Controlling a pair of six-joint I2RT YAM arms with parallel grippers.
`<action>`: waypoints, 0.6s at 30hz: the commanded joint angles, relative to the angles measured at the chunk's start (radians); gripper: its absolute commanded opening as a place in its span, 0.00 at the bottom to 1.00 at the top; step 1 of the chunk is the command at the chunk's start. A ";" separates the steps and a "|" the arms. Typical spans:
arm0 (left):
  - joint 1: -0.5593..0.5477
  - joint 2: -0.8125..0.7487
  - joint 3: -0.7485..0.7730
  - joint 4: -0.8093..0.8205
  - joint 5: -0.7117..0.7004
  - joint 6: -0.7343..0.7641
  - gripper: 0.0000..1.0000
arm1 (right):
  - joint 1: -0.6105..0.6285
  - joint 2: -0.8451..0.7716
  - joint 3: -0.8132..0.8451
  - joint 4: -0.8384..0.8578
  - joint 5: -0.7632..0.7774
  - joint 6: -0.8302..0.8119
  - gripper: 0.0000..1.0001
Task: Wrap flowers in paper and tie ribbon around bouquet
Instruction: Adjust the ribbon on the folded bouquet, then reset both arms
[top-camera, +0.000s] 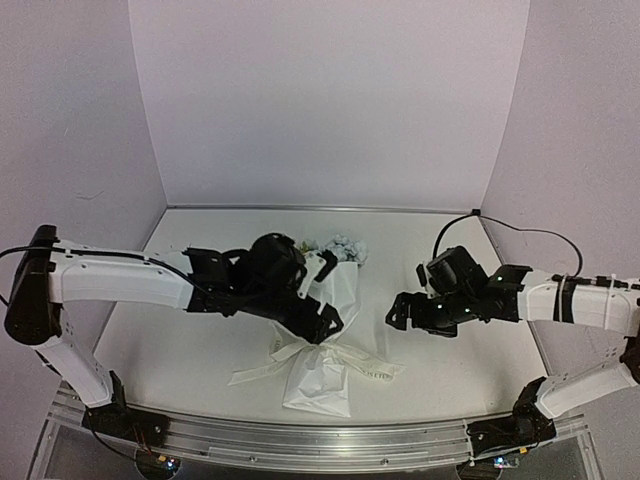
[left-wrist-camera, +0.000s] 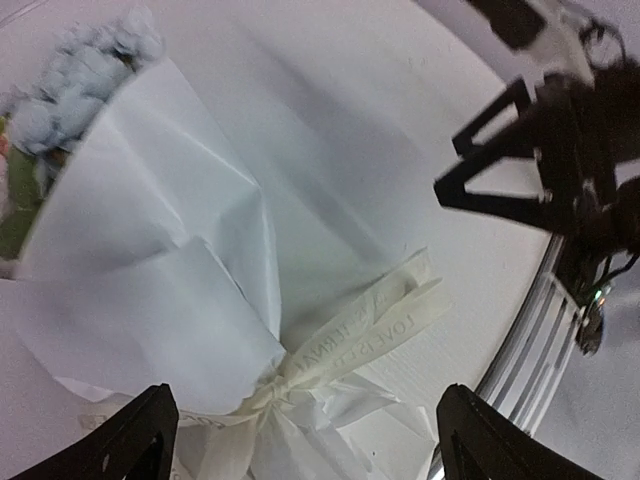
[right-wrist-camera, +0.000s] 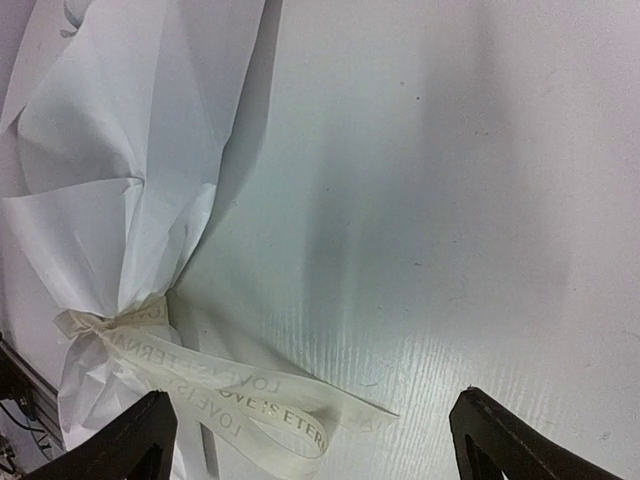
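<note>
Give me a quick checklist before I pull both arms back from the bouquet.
1. The ribbon knotted at the waist of the bouquet: ok.
2. The left fingers open, holding nothing: ok.
3. The right fingers open, holding nothing: ok.
4. The flowers showing at the bouquet's wide end: ok.
5. Knot tight enough to hold: cannot tell.
6. The left fingers clear of the ribbon tails beneath them: cannot tell.

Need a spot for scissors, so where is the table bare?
Bare table lies between the bouquet and the right gripper, and behind the blooms toward the back wall. Crowded: centre front, with ribbon tails and the left gripper.
</note>
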 joint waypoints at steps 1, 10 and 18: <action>0.163 -0.204 -0.026 0.024 -0.008 -0.091 0.95 | -0.004 -0.100 0.016 -0.122 0.123 -0.032 0.98; 0.499 -0.418 -0.158 -0.040 -0.008 -0.152 1.00 | -0.004 -0.290 -0.048 -0.205 0.294 -0.043 0.98; 0.589 -0.485 -0.195 -0.057 -0.060 -0.187 1.00 | -0.004 -0.403 -0.103 -0.244 0.434 -0.059 0.98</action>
